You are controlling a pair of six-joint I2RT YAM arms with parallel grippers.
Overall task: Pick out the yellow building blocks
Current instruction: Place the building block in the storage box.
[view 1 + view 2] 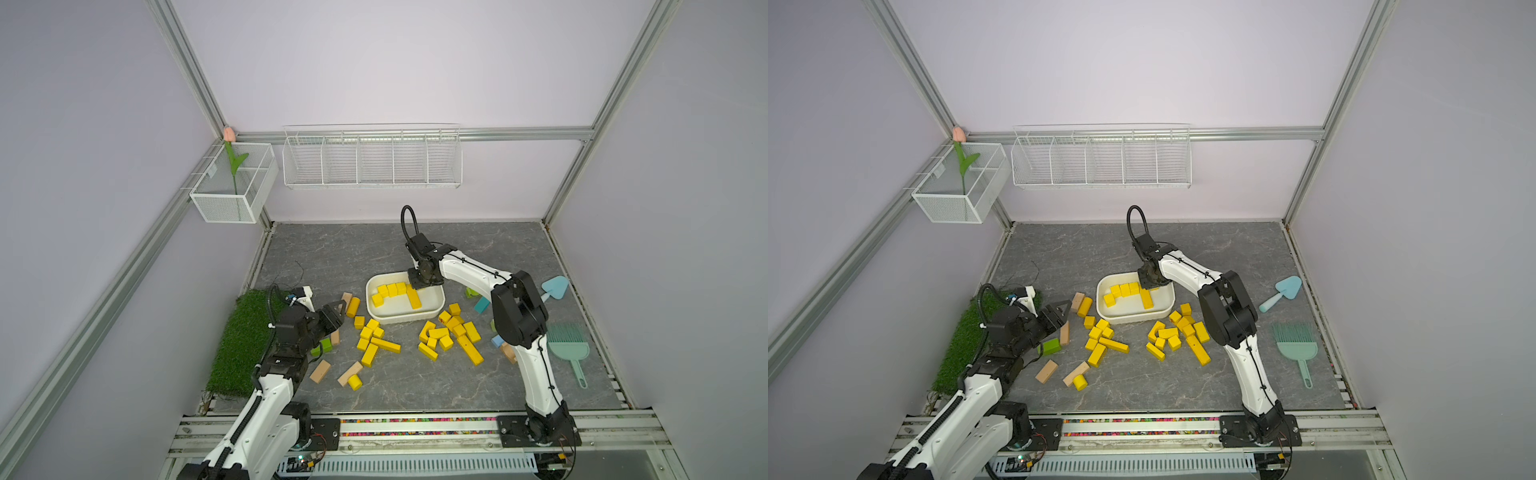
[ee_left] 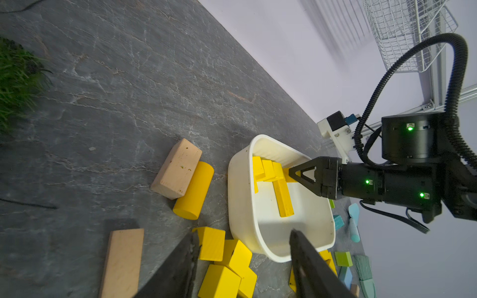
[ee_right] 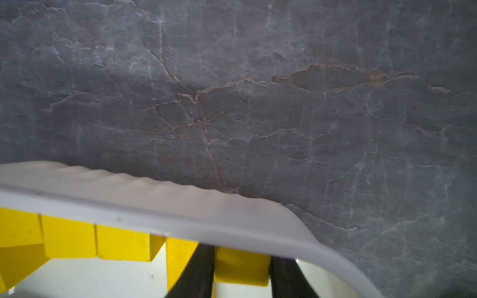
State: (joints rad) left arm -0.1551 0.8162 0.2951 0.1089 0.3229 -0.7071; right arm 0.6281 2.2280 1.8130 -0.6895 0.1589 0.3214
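A white tub (image 1: pixel 399 320) stands mid-table with a row of yellow building blocks (image 1: pixel 392 289) and a long yellow bar (image 1: pixel 414 298) inside. My right gripper (image 1: pixel 419 284) reaches down into its far right corner, shut on a small yellow block (image 3: pixel 241 265). More yellow blocks lie in front of the tub in a left heap (image 1: pixel 372 340) and a right heap (image 1: pixel 453 332). Two yellow cylinders (image 1: pixel 353 306) (image 1: pixel 355 382) lie apart. My left gripper (image 1: pixel 337 318) hovers open and empty left of the tub, and in the left wrist view its fingers (image 2: pixel 180 265) frame yellow cubes (image 2: pixel 219 281).
Tan blocks (image 1: pixel 320 371) (image 1: pixel 350 373) and a green block (image 1: pixel 322 347) lie near my left arm, beside a grass mat (image 1: pixel 243 340). Blue blocks (image 1: pixel 482 304), a teal shovel (image 1: pixel 555 288) and a teal brush (image 1: pixel 568 343) sit at the right. Wire baskets (image 1: pixel 372 162) hang on the back wall.
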